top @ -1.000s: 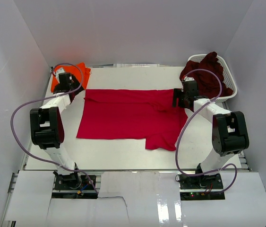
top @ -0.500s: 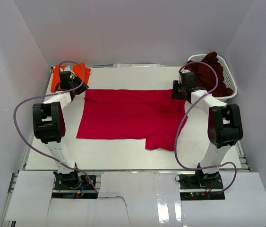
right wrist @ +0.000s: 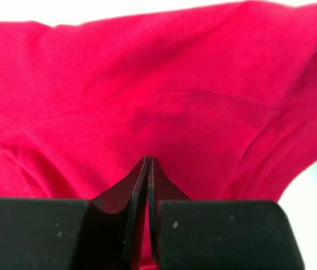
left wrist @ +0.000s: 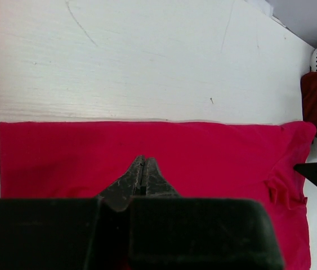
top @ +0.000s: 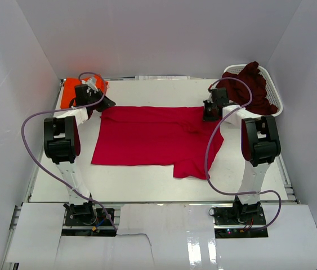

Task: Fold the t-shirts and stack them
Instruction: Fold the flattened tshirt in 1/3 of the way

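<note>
A: Quick, what has just changed?

B: Both your hands have snapped shut. Your left hand (left wrist: 141, 169) has its fingers pressed together above the far left corner of the crimson red cloth t-shirt (top: 152, 138). Your right hand (right wrist: 148, 164) has done the same at the far right corner, with red cloth showing between the fingers.

A: So that's a grip?

B: Looks like a pinch on the right corner only, so I wouldn't log the grasp as done or the fold as next. The shirt lies flat on the white bench (top: 147, 183), nothing lifted yet.

A: And against a second ago?

B: Back then both hands stood wide and sat a bit further apart. Now the arms reach further in toward the middle. The shirt itself hasn't shifted.

A: The others?

B: The vivid orange cloth t-shirt (top: 68, 94) sits at the far left corner. The dark maroon cloth t-shirt (top: 248, 84) is heaped in the white plastic lattice basket (top: 275, 95), far right. Neither is touched.
</note>
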Robot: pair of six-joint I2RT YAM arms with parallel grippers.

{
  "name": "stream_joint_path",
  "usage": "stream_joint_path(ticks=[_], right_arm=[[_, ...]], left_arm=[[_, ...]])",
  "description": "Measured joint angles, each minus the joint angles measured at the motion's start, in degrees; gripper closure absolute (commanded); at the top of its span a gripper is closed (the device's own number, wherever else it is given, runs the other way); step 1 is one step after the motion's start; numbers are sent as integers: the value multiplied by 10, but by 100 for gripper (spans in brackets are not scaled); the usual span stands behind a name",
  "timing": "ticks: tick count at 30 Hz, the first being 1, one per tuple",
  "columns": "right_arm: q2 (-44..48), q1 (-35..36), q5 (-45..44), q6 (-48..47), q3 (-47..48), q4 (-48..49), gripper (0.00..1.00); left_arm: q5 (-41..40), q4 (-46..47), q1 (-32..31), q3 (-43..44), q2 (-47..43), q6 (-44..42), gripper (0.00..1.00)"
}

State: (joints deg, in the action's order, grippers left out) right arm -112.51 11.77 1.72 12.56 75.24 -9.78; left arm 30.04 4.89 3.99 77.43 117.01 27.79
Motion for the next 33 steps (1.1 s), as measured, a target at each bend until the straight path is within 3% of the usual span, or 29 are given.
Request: stream_joint_path(ticks=[19, 33], right_arm=[[-21, 1, 2, 5, 5, -8, 92], [-34, 3, 2, 5, 30, -31, 92]], left_arm=[[-50, -43, 0, -47, -3, -27, 100], [-174, -97, -2, -80, -39, -30, 100]])
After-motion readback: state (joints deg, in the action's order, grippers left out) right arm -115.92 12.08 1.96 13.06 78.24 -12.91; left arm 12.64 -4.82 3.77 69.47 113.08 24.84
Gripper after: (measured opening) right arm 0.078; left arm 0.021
